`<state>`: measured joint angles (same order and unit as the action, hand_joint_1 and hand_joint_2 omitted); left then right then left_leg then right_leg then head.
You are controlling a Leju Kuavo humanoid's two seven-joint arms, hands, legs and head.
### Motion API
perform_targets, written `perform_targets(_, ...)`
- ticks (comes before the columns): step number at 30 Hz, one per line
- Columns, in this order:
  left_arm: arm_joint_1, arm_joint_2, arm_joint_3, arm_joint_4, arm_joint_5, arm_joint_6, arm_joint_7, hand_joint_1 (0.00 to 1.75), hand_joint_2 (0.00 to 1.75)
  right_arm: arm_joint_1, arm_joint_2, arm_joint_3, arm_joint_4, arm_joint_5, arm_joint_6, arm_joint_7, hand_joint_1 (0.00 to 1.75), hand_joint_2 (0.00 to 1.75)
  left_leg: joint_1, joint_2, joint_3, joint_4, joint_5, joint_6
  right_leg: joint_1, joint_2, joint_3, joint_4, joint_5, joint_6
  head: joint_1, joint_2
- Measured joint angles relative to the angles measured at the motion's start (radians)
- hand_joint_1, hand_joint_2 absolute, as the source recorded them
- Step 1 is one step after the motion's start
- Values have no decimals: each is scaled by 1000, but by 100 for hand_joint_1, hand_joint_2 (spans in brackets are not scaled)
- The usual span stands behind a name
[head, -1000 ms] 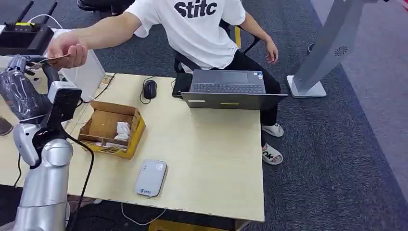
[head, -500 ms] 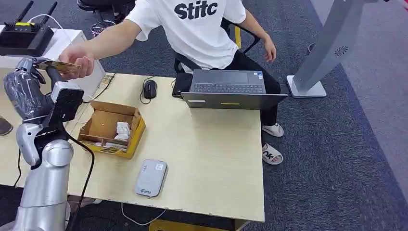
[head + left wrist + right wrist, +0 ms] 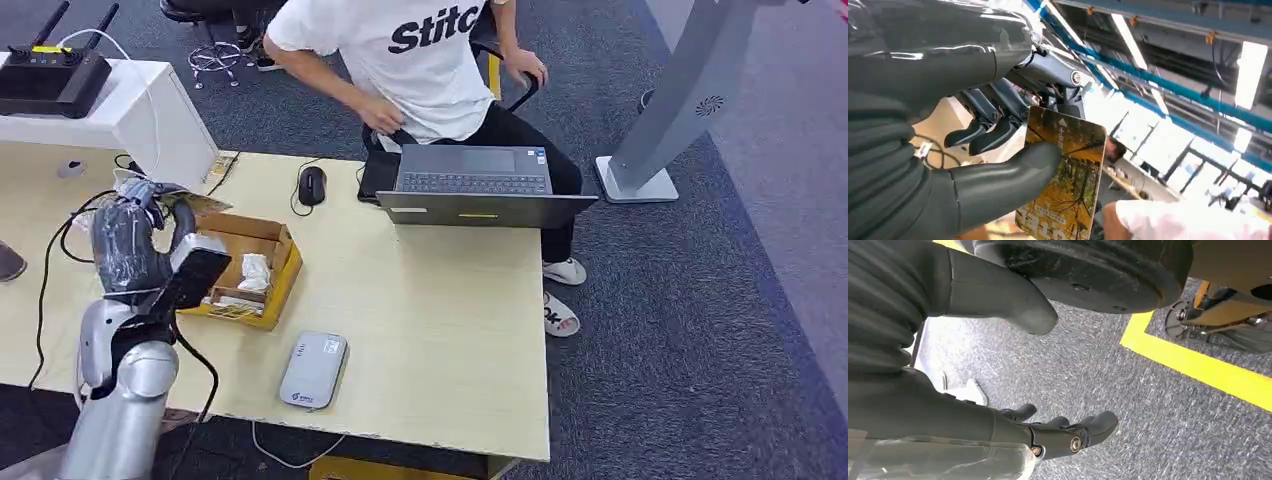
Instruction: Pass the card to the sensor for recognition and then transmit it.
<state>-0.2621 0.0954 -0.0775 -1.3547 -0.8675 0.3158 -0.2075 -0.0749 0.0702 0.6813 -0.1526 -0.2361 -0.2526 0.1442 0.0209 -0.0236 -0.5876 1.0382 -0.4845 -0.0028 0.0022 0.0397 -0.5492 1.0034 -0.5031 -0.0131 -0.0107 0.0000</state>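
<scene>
My left hand (image 3: 130,243), wrapped in clear plastic, is raised over the table's left side beside the cardboard box. It holds the card (image 3: 200,204). In the left wrist view the card (image 3: 1068,175) has a yellow-orange autumn tree picture and is pinched between the thumb (image 3: 1008,182) and the dark fingers (image 3: 993,132). The sensor, a flat grey-white card reader (image 3: 313,369), lies near the table's front edge, to the right of the hand and nearer the front. My right hand (image 3: 973,422) hangs over grey carpet with its fingers apart and nothing in it.
An open cardboard box (image 3: 240,262) with scraps sits right of my left hand. A laptop (image 3: 475,185) and a mouse (image 3: 312,185) lie at the far edge, where a person (image 3: 430,50) sits. A router (image 3: 50,75) stands on a white box at far left.
The person let go of the card and drew their arm back to the laptop. My left hand, now holding the card, came down and to the right, next to the box.
</scene>
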Motion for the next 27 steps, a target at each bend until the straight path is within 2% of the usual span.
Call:
perform_targets(7,79,1,-27,-40,-7,-34,9,175,175,3,2,0,0,8,-3,-12,0,175,0,0,0,0,0,0,0,0,0,0,0,0,0,0)
perform_targets(13,102,-3,-58,-40,-34,-68,23,175,175,3,2,0,0,13,-2,-16,0,175,0,0,0,0,0,0,0,-1,0,0,0,0,0,0)
perform_targets(16,111,-4,-79,-40,-68,-67,34,175,175,2,4,0,0,13,-2,-13,0,175,0,0,0,0,0,0,0,-1,0,0,0,0,0,0)
perform_targets(27,124,-32,-111,-5,-84,-63,34,175,175,0,7,0,0,19,-1,5,0,175,0,0,0,0,0,0,0,-1,0,0,0,0,0,0)
